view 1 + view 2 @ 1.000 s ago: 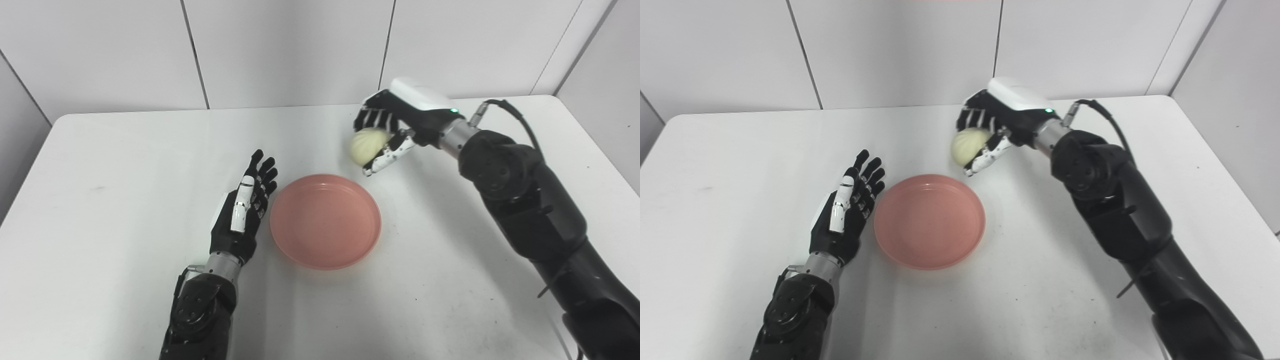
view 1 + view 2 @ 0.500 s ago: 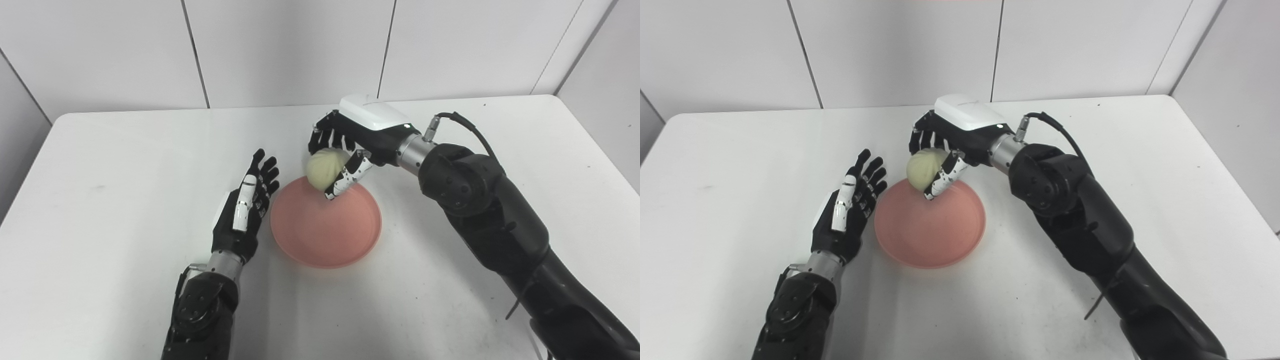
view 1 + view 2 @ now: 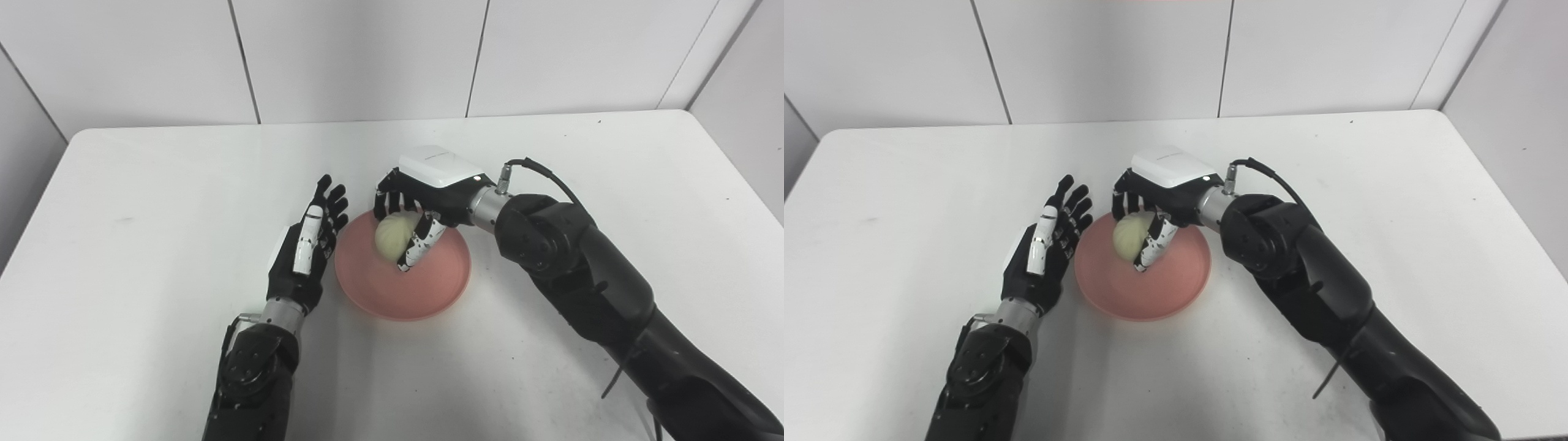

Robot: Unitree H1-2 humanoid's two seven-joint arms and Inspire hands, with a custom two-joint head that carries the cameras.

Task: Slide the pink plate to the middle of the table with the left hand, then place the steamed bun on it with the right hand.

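A second ago my right hand (image 3: 416,211) held the steamed bun (image 3: 395,237) up beyond the far rim of the pink plate (image 3: 429,294); now it has come down and toward me, and the bun sits low over the plate's far half, inside the rim. My fingers are wrapped over its top and my thumb runs down its near side, so I am grasping it. I cannot tell whether its underside touches the plate yet. The whole view has also shifted a little, which is my head moving, not the things on the desk (image 3: 153,184). The plate lies about mid-desk, so I judge the sliding step done. My left hand (image 3: 306,254) rests on the desk just beside the plate's left rim, released, fingers stretched out and holding nothing. What remains, I think, is to settle the bun down, let my fingers go, and lift away without rolling it.
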